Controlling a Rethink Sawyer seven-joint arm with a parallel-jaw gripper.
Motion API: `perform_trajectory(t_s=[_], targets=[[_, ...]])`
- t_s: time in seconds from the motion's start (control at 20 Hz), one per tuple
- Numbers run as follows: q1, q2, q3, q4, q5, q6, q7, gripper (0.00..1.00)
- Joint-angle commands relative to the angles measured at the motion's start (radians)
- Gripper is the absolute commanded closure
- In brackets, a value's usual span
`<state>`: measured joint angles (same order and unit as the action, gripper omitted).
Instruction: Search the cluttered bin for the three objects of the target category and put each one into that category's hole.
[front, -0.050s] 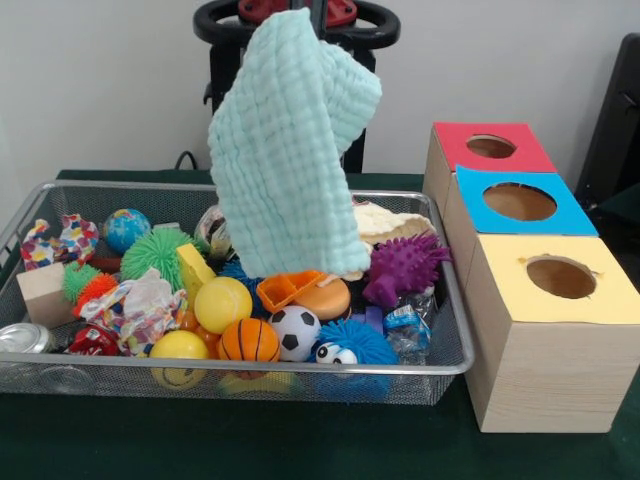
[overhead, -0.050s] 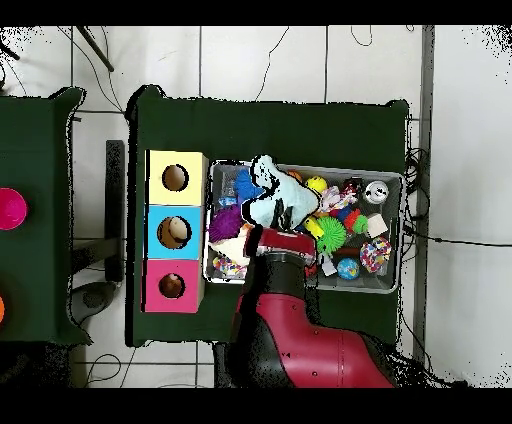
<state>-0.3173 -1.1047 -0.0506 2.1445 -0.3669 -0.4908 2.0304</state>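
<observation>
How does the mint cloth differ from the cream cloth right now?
The mint cloth hangs lifted above the bin, draped full length; the cream cloth lies in the bin's far corner, partly hidden behind the purple spiky toy. The mint one is pale green with a crinkled grid weave; the cream one is off-white and looks knobbly. Both are soft fabrics.

Evenly and softly lit from above, with faint shadows beneath the wire mesh bin, no harsh glare.

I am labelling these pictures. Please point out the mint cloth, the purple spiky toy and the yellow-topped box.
mint cloth (front, -0.050s: 290, 150), front view, middle of the hanging fabric
purple spiky toy (front, -0.050s: 405, 268), front view, its body
yellow-topped box (front, -0.050s: 545, 350), front view, wooden front wall
</observation>
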Motion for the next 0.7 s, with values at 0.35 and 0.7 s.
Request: perform_trajectory(t_s=[0.35, 0.7], targets=[[0.046, 0.018, -0.071, 0.061, 0.133, 0.085, 0.174, 1.0], [-0.017, -0.028, 0.02, 0.089, 0.123, 0.241, 0.205, 1.0]])
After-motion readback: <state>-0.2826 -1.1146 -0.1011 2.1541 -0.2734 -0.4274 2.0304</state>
